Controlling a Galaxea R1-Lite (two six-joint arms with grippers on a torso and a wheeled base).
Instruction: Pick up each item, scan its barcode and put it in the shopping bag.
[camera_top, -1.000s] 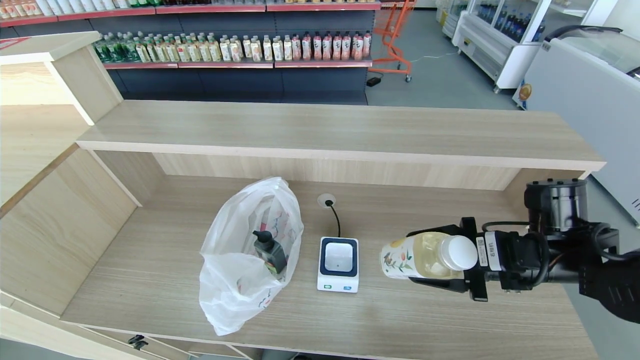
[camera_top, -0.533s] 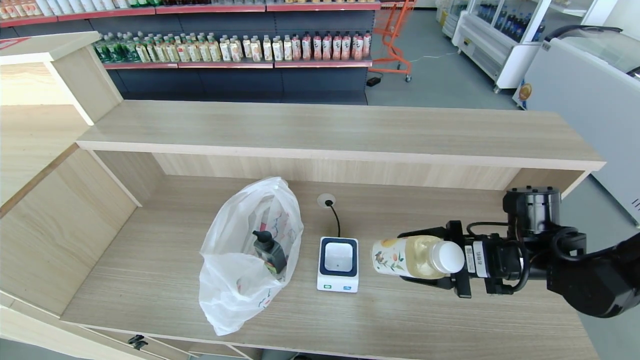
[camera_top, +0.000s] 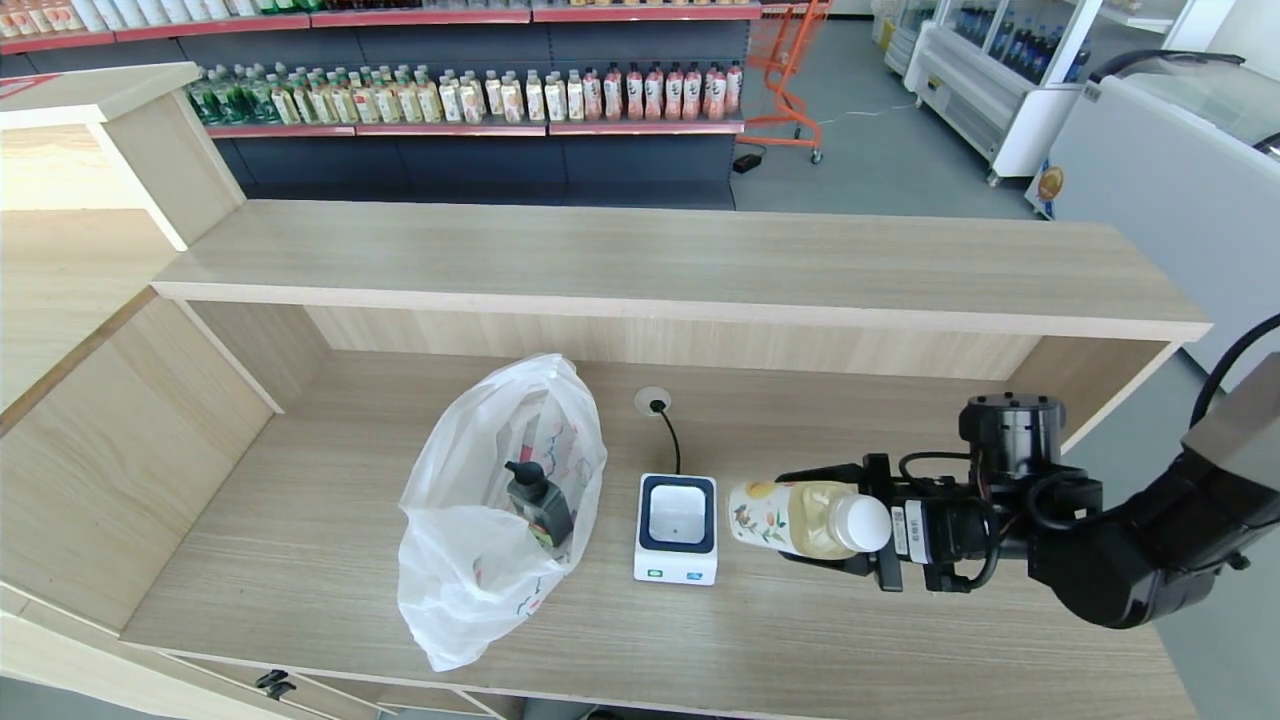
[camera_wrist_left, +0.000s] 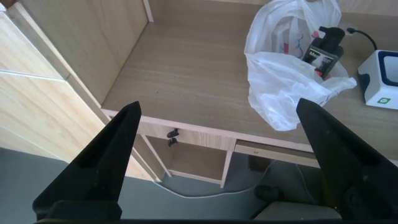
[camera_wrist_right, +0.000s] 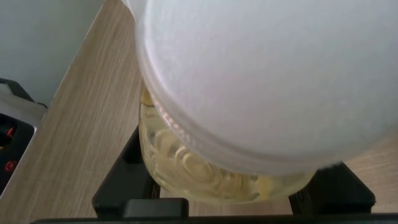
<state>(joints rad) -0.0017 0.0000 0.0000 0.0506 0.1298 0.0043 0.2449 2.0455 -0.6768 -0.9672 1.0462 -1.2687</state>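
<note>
The left jaws stand spread and empty, off the worktop's (camera_top: 300, 560) near edge. Left of centre, the shopping bag (camera_top: 470, 560) already holds a dark pump bottle (camera_top: 538, 505), so one item looks done. At centre sits the scanner (camera_top: 677, 528). Right of it, the right jaws pinch a drink bottle (camera_top: 790, 517) lying sideways, its base just beside the scanner; scanning and bagging it seem left to do.

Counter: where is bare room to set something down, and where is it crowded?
Bare wood: between the left side wall and the shopping bag; along the front edge before the scanner; behind the drink bottle to the back panel. Crowded: the middle, where bag, scanner and the bottle-holding right gripper sit close.
</note>
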